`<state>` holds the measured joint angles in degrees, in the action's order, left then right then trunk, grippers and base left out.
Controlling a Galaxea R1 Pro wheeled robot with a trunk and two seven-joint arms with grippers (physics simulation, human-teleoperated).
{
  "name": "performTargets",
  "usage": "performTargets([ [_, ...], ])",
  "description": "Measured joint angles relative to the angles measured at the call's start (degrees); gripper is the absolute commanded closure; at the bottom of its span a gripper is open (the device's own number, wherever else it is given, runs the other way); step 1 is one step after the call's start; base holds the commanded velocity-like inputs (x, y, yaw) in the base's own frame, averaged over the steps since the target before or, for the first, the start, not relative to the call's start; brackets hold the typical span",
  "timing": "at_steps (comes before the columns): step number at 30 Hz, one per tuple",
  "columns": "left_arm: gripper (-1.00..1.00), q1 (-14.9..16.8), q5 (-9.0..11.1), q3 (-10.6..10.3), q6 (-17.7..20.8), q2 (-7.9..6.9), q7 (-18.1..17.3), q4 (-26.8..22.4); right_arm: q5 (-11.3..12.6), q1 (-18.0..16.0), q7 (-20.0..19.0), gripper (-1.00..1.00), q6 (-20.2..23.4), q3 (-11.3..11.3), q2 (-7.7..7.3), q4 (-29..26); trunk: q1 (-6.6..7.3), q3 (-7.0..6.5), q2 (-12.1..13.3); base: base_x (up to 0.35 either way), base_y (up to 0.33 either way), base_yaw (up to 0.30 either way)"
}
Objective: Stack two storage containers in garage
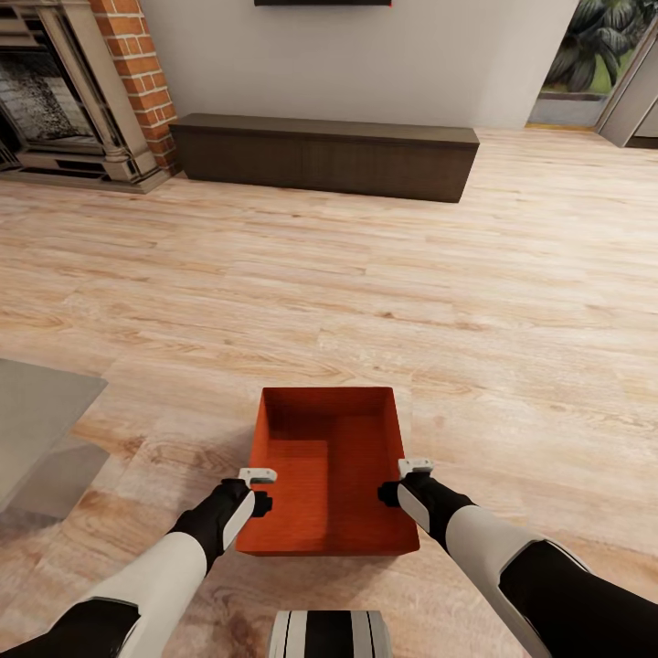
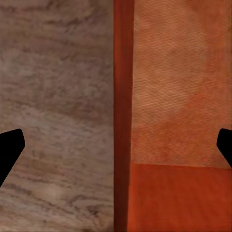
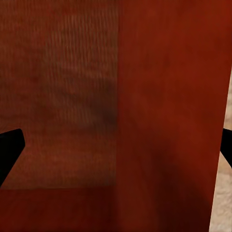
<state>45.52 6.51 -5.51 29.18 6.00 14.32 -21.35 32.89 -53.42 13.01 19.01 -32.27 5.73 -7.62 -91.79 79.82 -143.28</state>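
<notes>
A lidless red-orange rectangular storage box [image 1: 329,475] sits between both arms above the light wood-plank floor [image 1: 366,292]. The left hand [image 1: 259,489] and right hand [image 1: 404,481] each straddle a side wall with fingers spread, not clamped.

We find no text, label, brand, number or sign that can be read anywhere. The container [image 1: 327,475] has plain red-orange walls, the cabinet [image 1: 324,155] has bare dark fronts, and the wall [image 1: 366,55] above it is blank. The wrist views give us unmarked red-orange surfaces and wood grain.
</notes>
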Motion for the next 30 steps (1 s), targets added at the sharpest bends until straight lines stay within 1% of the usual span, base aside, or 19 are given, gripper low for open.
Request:
performTargets([
  [4,-1.0,0.0,0.05,0.03,0.05,0.01,0.0,0.0,-0.06,0.0,0.0,-1.0,-0.02,-0.02,0.0,0.0,0.0,0.0,0.0,0.0,0.0,0.0],
  [5,1.0,0.0,0.06,0.05,0.07,0.01,0.0,0.0,-0.07,0.0,0.0,1.0,-0.04,-0.03,0.0,0.0,0.0,0.0,0.0,0.0,0.0,0.0],
  [7,1.0,0.0,0.08,0.07,0.06,0.01,0.0,0.0,-0.07,0.0,0.0,1.0,-0.06,-0.03,0.0,0.0,0.0,0.0,0.0,0.0,0.0,0.0],
  [9,1.0,0.0,0.08,0.09,-0.06,0.01,0.03,0.0,-0.61,-0.02,0.12,1.0,-0.01,-0.43,-0.01,0.02,0.01,0.0,0.0,0.0,0.0,0.0],
  [12,1.0,0.0,2.46,0.05,-0.61,0.02,-0.22,0.0,-0.04,-0.05,0.05,1.0,-0.05,-0.35,0.03,-0.01,0.02,-0.01,-0.01,0.0,0.0,0.0],
  [17,1.0,-0.01,2.57,0.06,-0.52,-0.01,-0.37,-0.07,0.0,-0.05,0.03,1.0,-0.1,-0.33,0.04,-0.02,0.02,-0.01,-0.01,0.0,0.0,0.0],
  [23,1.0,-0.06,2.96,0.22,-0.55,0.06,0.38,-0.23,-0.28,-0.07,0.16,1.0,-0.04,-0.51,-0.04,-0.04,0.02,0.0,-0.01,0.0,0.0,0.0],
  [25,1.0,-0.06,2.79,0.2,-0.53,0.06,0.44,-0.32,-0.79,-0.09,0.25,1.0,-0.02,-0.68,-0.01,0.03,0.03,-0.01,-0.01,0.0,0.0,0.0],
  [28,1.0,-0.05,2.67,0.19,-0.5,0.06,0.45,-0.36,-0.5,-0.19,0.27,1.0,0.04,-0.73,-0.17,0.09,0.03,-0.01,-0.02,0.0,0.0,0.0],
  [30,1.0,-0.05,2.55,0.18,-0.51,0.05,0.45,-0.38,-0.83,-0.21,0.34,1.0,0.06,-0.84,-0.17,0.09,0.03,0.0,-0.02,0.0,0.0,0.0],
])
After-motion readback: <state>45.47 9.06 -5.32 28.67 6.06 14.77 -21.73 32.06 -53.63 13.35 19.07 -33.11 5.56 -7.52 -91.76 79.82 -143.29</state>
